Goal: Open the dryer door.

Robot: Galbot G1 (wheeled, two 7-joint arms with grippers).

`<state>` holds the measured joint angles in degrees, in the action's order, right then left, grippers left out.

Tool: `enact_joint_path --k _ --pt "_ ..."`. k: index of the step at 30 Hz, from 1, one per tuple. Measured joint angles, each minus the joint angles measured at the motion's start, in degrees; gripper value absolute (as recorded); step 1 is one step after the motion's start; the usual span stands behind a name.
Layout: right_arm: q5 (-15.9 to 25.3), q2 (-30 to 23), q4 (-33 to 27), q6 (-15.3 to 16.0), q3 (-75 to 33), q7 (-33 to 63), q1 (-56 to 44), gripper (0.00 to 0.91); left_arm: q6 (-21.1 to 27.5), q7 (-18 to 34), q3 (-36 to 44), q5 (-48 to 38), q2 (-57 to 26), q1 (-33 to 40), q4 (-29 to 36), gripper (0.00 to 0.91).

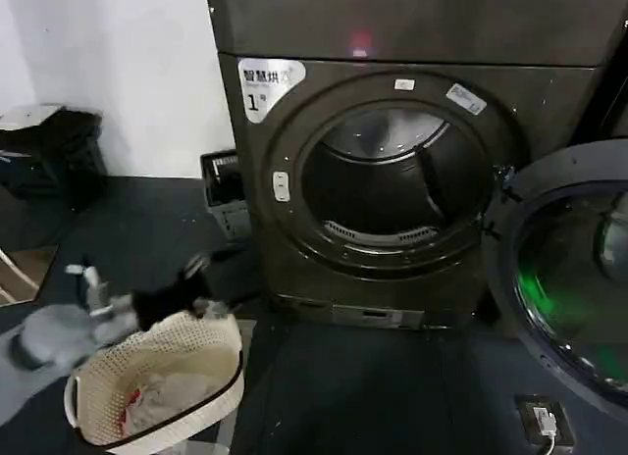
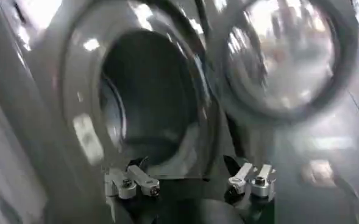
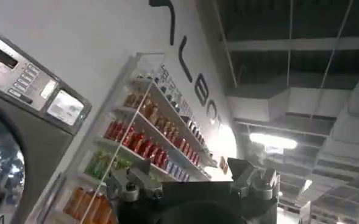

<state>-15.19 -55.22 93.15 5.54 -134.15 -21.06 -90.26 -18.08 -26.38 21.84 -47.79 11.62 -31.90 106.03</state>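
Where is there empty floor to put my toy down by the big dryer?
The dark floor before the dryer, between the laundry basket and the swung-open dryer door, is bare. The left is crowded: the left gripper hangs over the basket.

From my head camera, the dryer (image 1: 412, 180) stands straight ahead at twelve o'clock, its drum opening (image 1: 392, 180) facing me. The dryer door (image 1: 574, 278) hangs swung out at about three o'clock, hinged on the machine's right side. A laundry basket (image 1: 157, 386) sits on the floor (image 1: 373, 396) at about eight o'clock, with clothes inside it. My left gripper (image 1: 191, 283) hovers just above the basket's far rim, left of the dryer's base. A small crate (image 1: 226, 190) stands against the dryer's left side, near ten o'clock.
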Motion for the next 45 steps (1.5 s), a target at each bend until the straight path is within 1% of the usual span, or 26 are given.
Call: enact_joint_path --k 4,7,11,14,22,26,32,45 --pt "0.5 0.1 -0.2 -0.4 1.0 -0.1 0.8 0.907 -0.7 -2.4 -1.6 4.1 -6.0 -3.7 -1.3 0.907" --pt "0.7 0.1 -0.6 -0.7 1.5 -0.2 1.3 0.907 -1.5 -3.2 -3.5 6.5 -10.3 -6.5 -2.2 0.907" --pt "0.9 0.1 -1.1 -0.9 1.8 -0.3 1.6 0.907 -2.6 -4.7 -9.3 8.5 -15.8 -13.3 -2.7 0.907" --pt "0.9 0.0 -1.3 -1.1 2.1 -0.3 1.9 0.907 -3.5 -6.7 -12.7 11.0 -19.6 -17.3 -3.1 0.907" --pt "1.9 0.1 -2.3 -2.0 1.1 -0.3 1.7 0.907 -5.5 -9.8 -20.0 19.5 -26.8 -25.3 -5.3 0.907" --pt "1.9 0.2 -2.8 -2.1 0.8 -0.3 1.6 0.907 -6.1 -10.8 -23.7 22.1 -28.5 -28.7 -7.0 0.907" --pt "2.0 0.5 -2.9 -2.2 0.8 -0.3 1.8 0.907 -6.9 -12.0 -26.4 24.7 -29.4 -30.7 -8.8 0.907" --pt "2.4 0.4 -2.6 -2.0 1.1 -0.5 1.9 0.907 -7.9 -11.6 -28.4 26.8 -29.4 -33.0 -10.9 0.907"
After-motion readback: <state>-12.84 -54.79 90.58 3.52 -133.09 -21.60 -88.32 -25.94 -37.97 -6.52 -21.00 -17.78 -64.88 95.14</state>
